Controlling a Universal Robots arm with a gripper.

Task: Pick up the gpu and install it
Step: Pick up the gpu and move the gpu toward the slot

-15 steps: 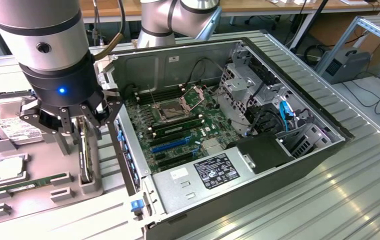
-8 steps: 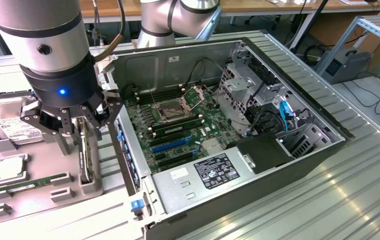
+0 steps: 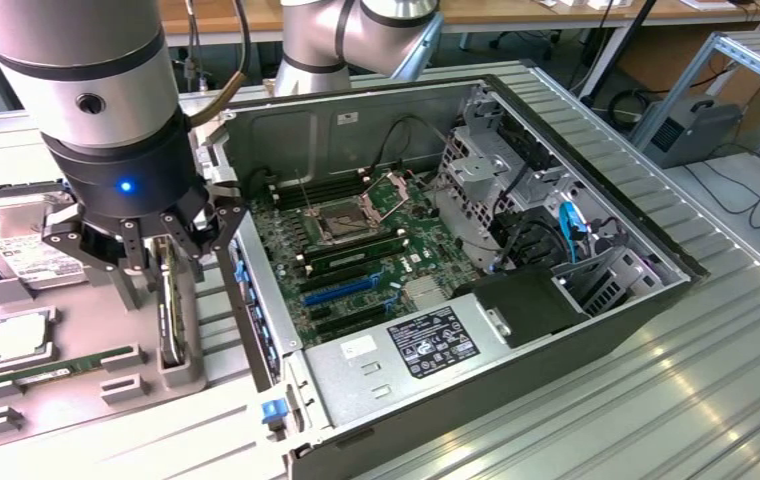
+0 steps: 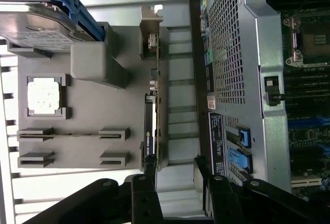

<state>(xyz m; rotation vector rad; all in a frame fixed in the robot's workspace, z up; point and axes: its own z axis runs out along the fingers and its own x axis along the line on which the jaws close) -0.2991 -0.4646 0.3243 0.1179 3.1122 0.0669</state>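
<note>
The gpu [image 3: 167, 330] stands on edge in a slot of the grey parts tray [image 3: 73, 410], at the exterior view's left, just beside the open computer case [image 3: 514, 170]. In the wrist view the gpu [image 4: 153, 110] shows edge-on, dark, with its silvery bracket [image 4: 149, 28] at the far end. My gripper [image 3: 163, 282] hangs directly over the card, open, with its black fingers [image 4: 148, 170] on either side of the card's near end. One finger is close to the card's edge and the other stands apart from it. Nothing is held.
The tray also carries a silver hard drive [image 3: 13, 245], a CPU [image 3: 20, 335] and a green RAM stick [image 3: 53, 372]. Inside the case lie the motherboard [image 3: 353, 225], its blue expansion slots [image 3: 340, 290] and the power supply [image 3: 420, 345]. The case wall [image 4: 232, 54] stands close beside the gpu.
</note>
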